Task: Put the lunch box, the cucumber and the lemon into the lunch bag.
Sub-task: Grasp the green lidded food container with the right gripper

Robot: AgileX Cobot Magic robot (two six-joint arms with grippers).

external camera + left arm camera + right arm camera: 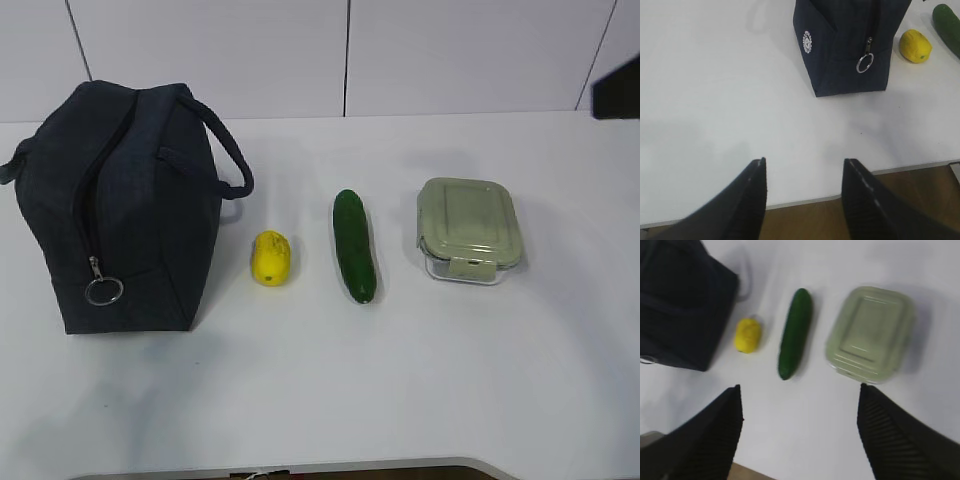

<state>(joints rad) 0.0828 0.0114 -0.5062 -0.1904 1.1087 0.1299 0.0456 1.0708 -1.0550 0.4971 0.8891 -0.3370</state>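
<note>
The left gripper [804,200] hangs above the table [715,90], fingers apart and holding nothing, the lunch bag [850,45] at one o'clock. The right gripper [800,435] hangs wide apart, the cucumber [795,332] at twelve.

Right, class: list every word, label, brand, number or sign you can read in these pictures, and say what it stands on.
No readable text anywhere.
Bag: a small round white emblem on its side, too small to read.
Lunch box, cucumber, lemon: no markings visible.

A white table [400,400] fills most of the exterior view. Behind its far edge stands a white panelled wall [480,50] with thin dark vertical seams. Below the table's near edge, brown floor [805,220] shows.
</note>
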